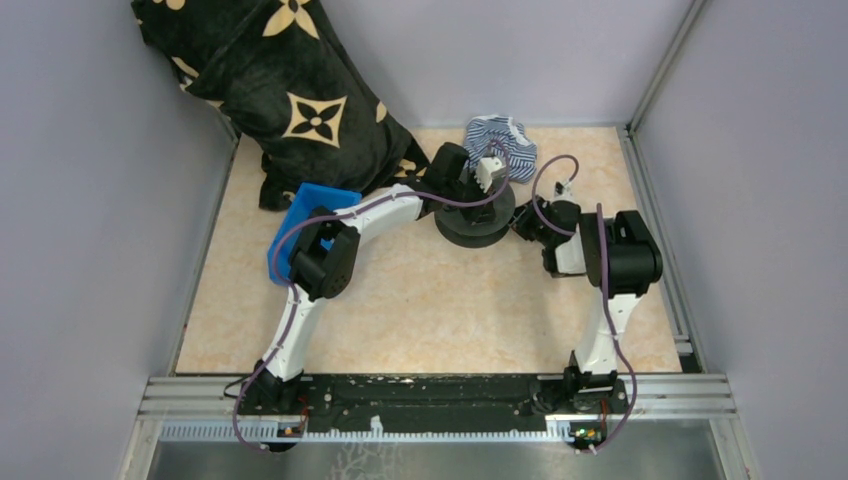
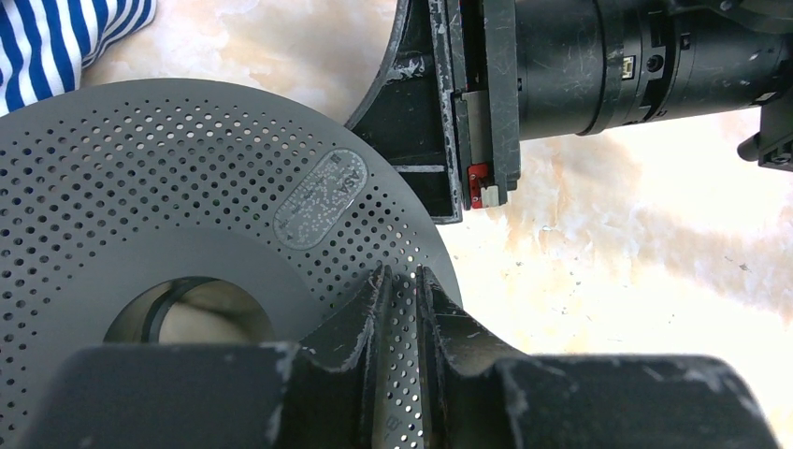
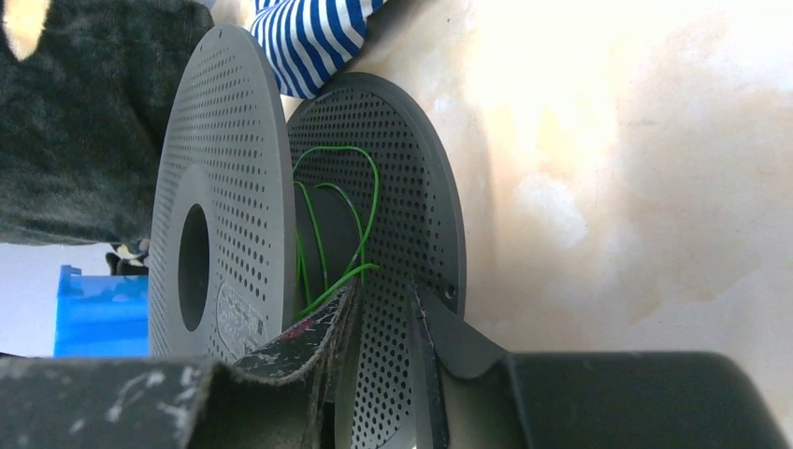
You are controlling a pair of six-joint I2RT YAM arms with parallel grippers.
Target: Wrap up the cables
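**Green cables (image 3: 374,187) lying loose inside the spool (image 2: 140,187)**

At far left, a blue bin (image 1: 310,195) is sitting beside the left arm's elbow. The left gripper (image 2: 400,281) is shut over the face of the grey perforated spool, jaws pressed onto it. The cables are looping between the spool's two discs. The right gripper (image 3: 383,283) is reaching between the two discs; whether its jaws are touching them I cannot tell.

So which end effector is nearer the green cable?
Right. The right end effector reaches between the two spool flanges, cable loops at its fingertip; the left end effector is over the upper flange's face, no cable visible.
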